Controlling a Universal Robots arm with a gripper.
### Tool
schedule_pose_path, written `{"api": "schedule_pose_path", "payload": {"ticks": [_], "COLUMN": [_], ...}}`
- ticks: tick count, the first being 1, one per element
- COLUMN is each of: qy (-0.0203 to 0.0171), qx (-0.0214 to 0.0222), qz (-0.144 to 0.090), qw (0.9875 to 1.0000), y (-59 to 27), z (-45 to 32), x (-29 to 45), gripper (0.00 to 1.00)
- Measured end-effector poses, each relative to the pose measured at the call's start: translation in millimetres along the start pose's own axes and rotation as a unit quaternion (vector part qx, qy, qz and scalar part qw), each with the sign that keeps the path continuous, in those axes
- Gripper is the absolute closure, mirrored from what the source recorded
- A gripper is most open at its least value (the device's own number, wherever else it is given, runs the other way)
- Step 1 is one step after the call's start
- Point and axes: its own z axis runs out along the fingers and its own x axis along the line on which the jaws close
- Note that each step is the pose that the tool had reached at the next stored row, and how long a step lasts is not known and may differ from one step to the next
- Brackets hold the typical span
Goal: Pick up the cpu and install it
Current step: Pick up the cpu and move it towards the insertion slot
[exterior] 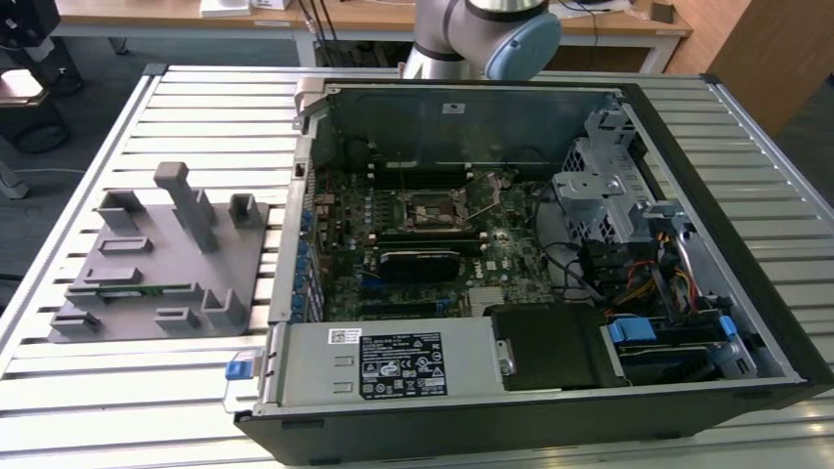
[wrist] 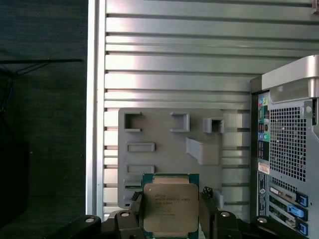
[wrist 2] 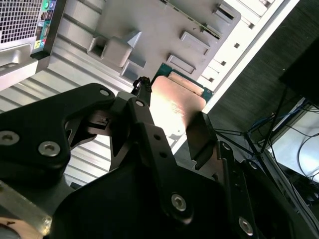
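CPU [wrist: 171, 211] first: you are looking at one flat square chip with a silver metal lid, faint print across it and a thin green edge showing past one side of the lid. In the second wrist view the CPU [wrist 2: 174, 107] catches a warm, pinkish glare. You have the gripper [wrist: 171, 201] closed on it, two dark fingers [wrist: 207, 209] pressed against opposite edges and the lid facing the camera. The chip is held up off the one grey fixture [wrist: 169, 139], which lies on the slatted metal table [wrist: 174, 50] behind it, with the rear panel of the computer case [wrist: 286, 149] alongside. Reading the exterior view from its left to its right, you have that single grey fixture [exterior: 144, 274], studded with several raised blocks and one tall post, lying on the table [exterior: 92, 391]. Next to it stands one open computer case [exterior: 456, 127] in the middle of the frame. Inside it are one motherboard [exterior: 391, 244] with one square socket [exterior: 431, 208] near its centre, a boxy power supply [exterior: 378, 363] at lower middle, and a metal drive cage [exterior: 600, 186] toward the exterior view's right. One arm [exterior: 476, 34] shows at upper middle of that view.
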Motion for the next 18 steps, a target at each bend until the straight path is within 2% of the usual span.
{"api": "schedule_pose_path", "payload": {"ticks": [18], "qy": [0.0001], "qx": [0.0], "qz": [0.0], "qw": [1.0], "y": [0.2], "z": [1.5], "x": [-23.9], "gripper": [0.47]}}
